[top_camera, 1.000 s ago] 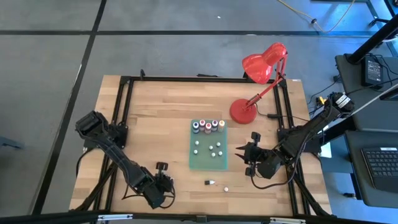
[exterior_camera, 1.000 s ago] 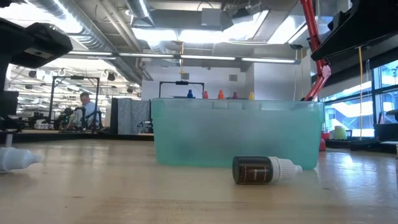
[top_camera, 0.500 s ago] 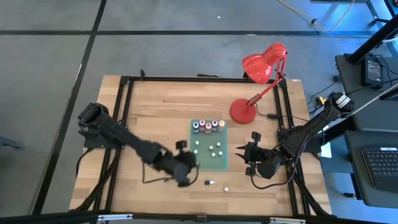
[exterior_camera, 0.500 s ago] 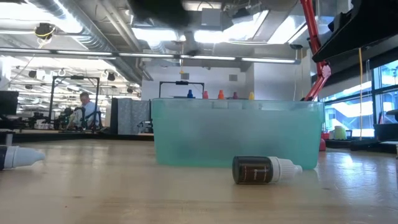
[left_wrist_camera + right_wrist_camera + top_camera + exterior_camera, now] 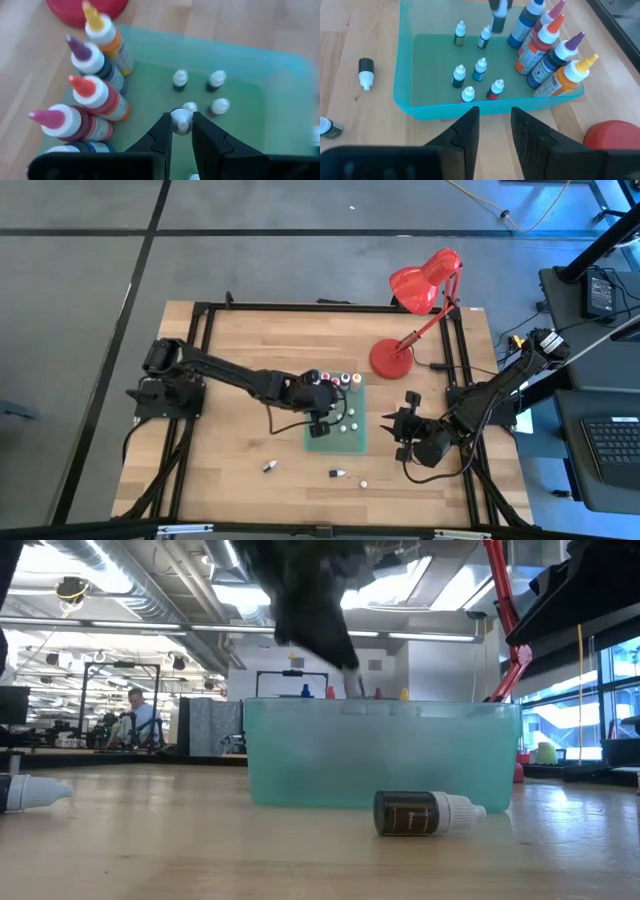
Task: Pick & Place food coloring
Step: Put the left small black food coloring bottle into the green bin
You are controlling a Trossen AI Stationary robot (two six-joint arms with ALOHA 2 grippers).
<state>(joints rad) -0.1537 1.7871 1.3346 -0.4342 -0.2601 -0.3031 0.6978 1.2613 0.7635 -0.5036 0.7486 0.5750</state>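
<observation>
A: Left arm swung from lower-left of the high frame up over the green tray; left gripper now sits mid-frame above it. New bottle lies on the wood, lower left of the tray.

B: Grip?

A: Left wrist view: fingers pinch a small white-capped bottle over the tray floor. Right gripper waits right of the tray, fingers spread, nothing between them.

B: Rest of the food coloring?

A: Tall bottles line the tray's top edge; small ones stand on its floor. Dark bottle lies on its side below the tray, another tiny one right of it.

B: Hidden?

A: Low view: tray wall blocks the contents, the arm is a dark blur. Red lamp upper right, clear of the tray.
</observation>
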